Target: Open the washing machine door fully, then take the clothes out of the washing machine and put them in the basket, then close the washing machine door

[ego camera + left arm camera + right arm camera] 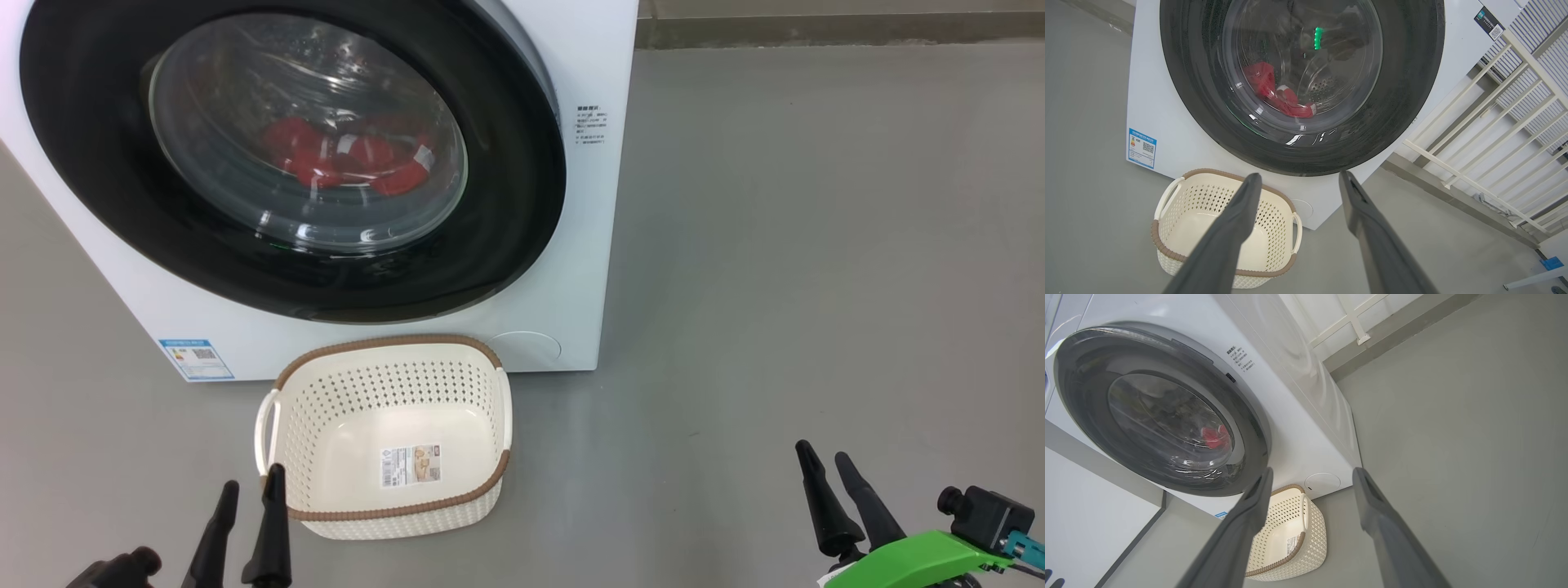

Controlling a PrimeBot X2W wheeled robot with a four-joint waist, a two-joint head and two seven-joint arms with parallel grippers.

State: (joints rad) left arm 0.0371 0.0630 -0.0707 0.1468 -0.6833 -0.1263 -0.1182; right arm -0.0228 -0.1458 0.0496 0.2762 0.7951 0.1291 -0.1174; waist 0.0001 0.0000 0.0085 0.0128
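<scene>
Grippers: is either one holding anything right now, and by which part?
Nothing is held. The left gripper and right gripper are both open and empty, clear of the washing machine door; the clothes lie behind its glass.

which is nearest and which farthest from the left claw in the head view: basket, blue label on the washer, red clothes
From the open left claw:
1. basket: right beside the claw, on its right.
2. blue label: low on the washing machine front, at its left corner.
3. clothes: inside the drum, behind the glass of the shut door, higher up.
</scene>
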